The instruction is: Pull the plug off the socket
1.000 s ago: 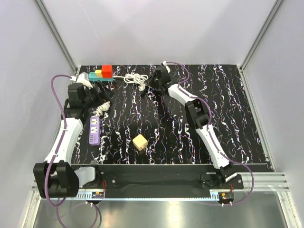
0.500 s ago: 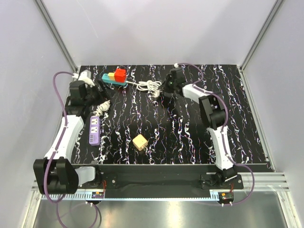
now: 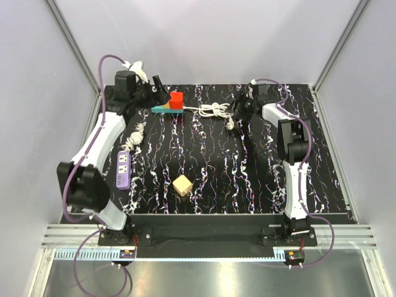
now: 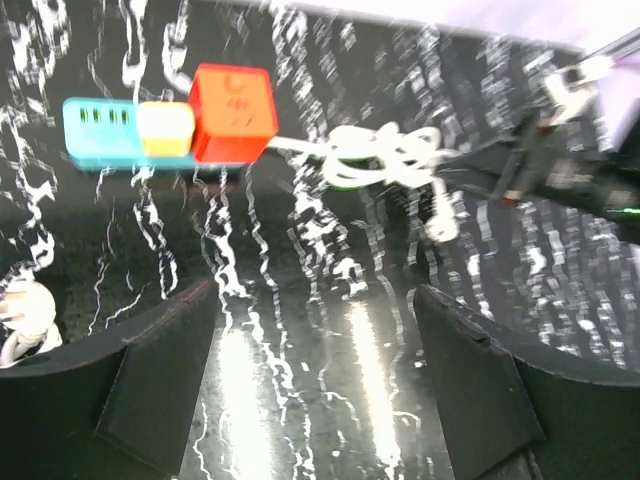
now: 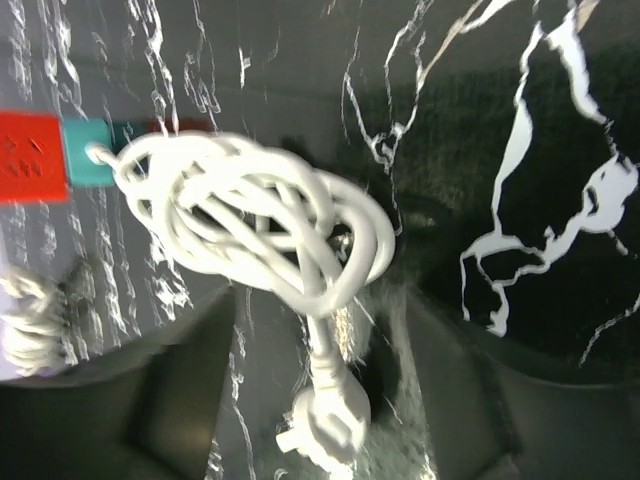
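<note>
Left gripper (image 4: 315, 295), wide open and empty, faces the teal power strip (image 4: 95, 125) — best clamp its red plug (image 4: 233, 100) squarely, then pull straight. Right gripper (image 5: 320, 310) stands parted, gripping nothing, at the strip's white cord (image 5: 250, 210).

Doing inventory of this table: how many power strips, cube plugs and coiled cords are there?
Power strips: 2 (teal strip, purple strip)
Cube plugs: 3 (red plug, yellow plug, tan plug)
Coiled cords: 2 (teal strip's cord, left cord)
Total: 7

Teal socket (image 3: 162, 110) lying flat — red plug (image 3: 176, 100) seated, white cord (image 3: 213, 110) coiled
</note>
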